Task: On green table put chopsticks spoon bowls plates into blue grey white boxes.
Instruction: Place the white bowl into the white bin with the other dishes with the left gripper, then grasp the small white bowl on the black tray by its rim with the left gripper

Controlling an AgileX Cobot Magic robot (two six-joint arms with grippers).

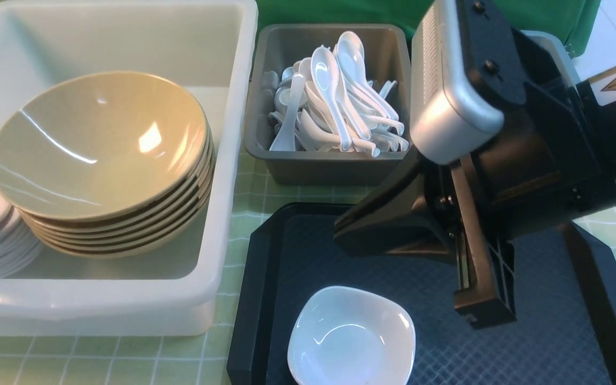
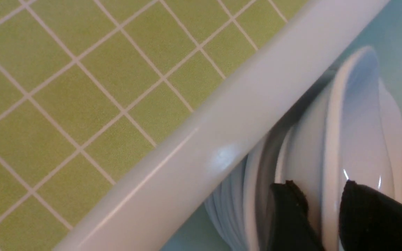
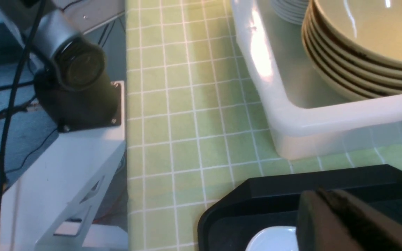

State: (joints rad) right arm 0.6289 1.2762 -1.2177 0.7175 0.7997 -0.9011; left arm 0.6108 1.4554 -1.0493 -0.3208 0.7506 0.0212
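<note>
1. The left fingers [image 2: 372, 216] are standing slightly parted, one on each side of the top plate's [image 2: 358, 132] rim, and seem not to be squeezing it. That plate is sitting on the plate stack [image 2: 243, 205] inside the white box [image 2: 222, 139].
2. If a finger is catching the rim as the arm lifts, it is likely to drag or tip the plate off the stack.
3. The box wall is running just beside these fingers, so a sideways exit is risking a knock against it.
4. The right fingers [image 3: 344, 219] are pressed together and holding nothing. The last loose plate [image 1: 352, 338] is lying on the black tray [image 1: 265, 278] just below their tips. Coming down closed, they are likely to shove it rather than grip it.
5. The left arm is reaching down into the box, with the worktop [image 2: 65, 104] lying beyond the wall.
6. The right arm is hanging over the tray, its fingers slanting down toward the plate.
</note>
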